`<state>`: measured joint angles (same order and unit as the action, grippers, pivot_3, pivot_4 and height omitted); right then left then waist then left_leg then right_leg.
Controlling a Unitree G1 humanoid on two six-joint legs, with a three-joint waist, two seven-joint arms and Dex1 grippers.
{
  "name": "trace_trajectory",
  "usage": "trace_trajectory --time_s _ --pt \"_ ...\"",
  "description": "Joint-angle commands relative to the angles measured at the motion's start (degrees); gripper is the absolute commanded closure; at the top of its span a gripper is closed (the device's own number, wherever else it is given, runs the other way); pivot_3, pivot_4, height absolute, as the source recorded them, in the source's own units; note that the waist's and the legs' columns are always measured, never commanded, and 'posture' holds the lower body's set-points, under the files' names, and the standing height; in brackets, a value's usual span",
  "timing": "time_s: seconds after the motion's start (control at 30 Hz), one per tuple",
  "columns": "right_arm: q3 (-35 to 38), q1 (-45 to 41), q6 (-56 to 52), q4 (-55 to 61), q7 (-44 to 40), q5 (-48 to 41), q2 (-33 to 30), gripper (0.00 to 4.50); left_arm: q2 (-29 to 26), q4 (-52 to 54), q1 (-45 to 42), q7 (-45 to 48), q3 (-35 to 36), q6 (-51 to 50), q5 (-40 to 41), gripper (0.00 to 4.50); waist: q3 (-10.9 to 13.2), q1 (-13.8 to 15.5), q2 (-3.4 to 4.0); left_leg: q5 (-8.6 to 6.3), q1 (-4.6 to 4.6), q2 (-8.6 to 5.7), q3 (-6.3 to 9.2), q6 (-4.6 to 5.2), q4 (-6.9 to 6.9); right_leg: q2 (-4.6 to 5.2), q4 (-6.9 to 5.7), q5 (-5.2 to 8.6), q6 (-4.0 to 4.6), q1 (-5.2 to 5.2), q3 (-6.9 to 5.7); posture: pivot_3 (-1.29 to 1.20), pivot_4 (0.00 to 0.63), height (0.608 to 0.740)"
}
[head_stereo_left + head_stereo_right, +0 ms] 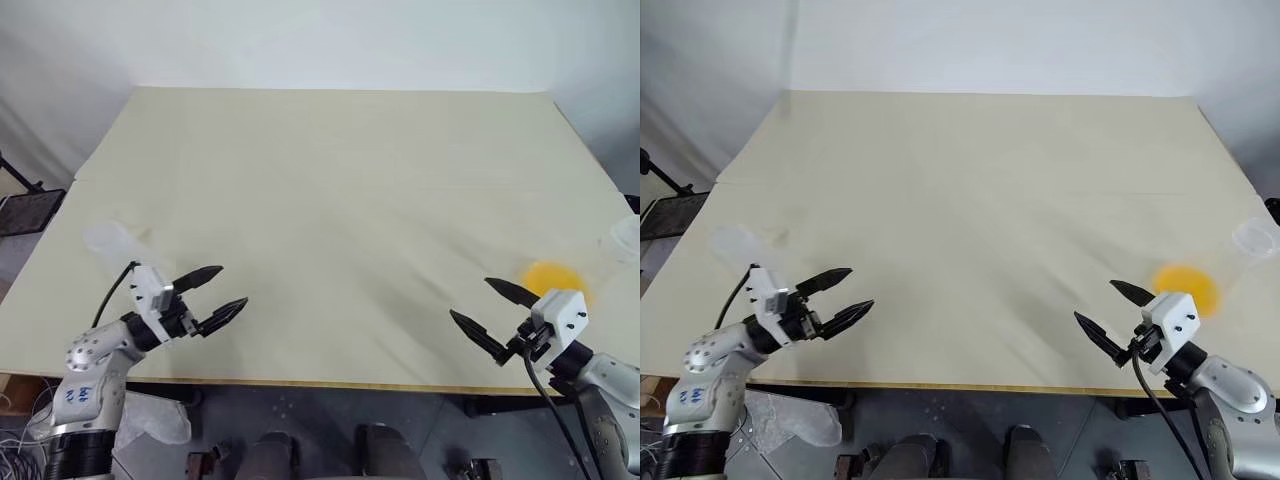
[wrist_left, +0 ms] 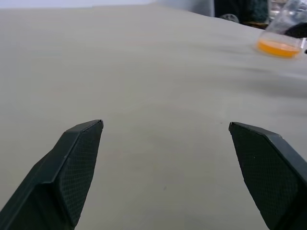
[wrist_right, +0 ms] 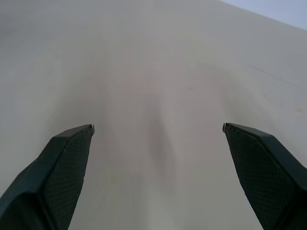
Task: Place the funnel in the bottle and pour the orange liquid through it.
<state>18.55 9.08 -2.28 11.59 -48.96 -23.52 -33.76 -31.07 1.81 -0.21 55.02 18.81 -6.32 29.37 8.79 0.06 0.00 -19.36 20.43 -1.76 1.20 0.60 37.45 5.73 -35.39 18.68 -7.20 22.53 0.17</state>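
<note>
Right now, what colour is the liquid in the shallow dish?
Bright yellow-orange liquid, clearest in the left wrist view.

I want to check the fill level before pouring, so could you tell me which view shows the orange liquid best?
The left wrist view: it shows the orange liquid from the side, a shallow layer in its clear container. Both eye views show it from above as a round pool near the right gripper.

We see two arms in silver-grey metal shells, each ending in a white blocky wrist housing. The left tool (image 1: 212,295) and right tool (image 1: 487,312) each carry two black, tapered, pointed fingers (image 2: 72,177) with a fine meshed texture on their inner faces. A black cable loops from each wrist housing back along the arm.
</note>
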Motion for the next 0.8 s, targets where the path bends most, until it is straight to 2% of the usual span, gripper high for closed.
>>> trace_trajectory --time_s 0.03,0.57,0.8 --pt "-0.39 -2.08 0.52 -1.55 -1.23 -0.40 -1.15 0.00 -2.14 2.34 3.47 -0.18 6.38 1.06 2.85 0.03 0.00 -0.13 0.00 0.00 0.00 0.00 0.00 0.00 0.00 0.00 0.01 0.00 0.00 0.00 0.00 0.00 0.150 0.740" --pt "-1.72 -4.91 -1.85 -2.45 -6.60 -4.10 -1.85 0.00 -3.73 -1.48 14.30 -2.96 25.35 3.51 6.89 0.03 0.01 -0.34 -0.01 -0.09 -0.01 0.03 -0.01 0.05 -0.07 0.03 0.19 0.02 0.05 -0.03 -0.01 0.00 0.150 0.740" --pt "-2.32 -7.91 -2.25 -4.04 -6.84 -3.76 -1.87 0.00 -4.91 -3.19 13.31 -4.08 27.77 4.49 7.34 0.03 0.01 -0.03 -0.01 -0.12 -0.01 0.10 -0.05 0.03 -0.08 0.02 0.26 0.03 0.06 -0.04 -0.02 0.00 0.150 0.740"
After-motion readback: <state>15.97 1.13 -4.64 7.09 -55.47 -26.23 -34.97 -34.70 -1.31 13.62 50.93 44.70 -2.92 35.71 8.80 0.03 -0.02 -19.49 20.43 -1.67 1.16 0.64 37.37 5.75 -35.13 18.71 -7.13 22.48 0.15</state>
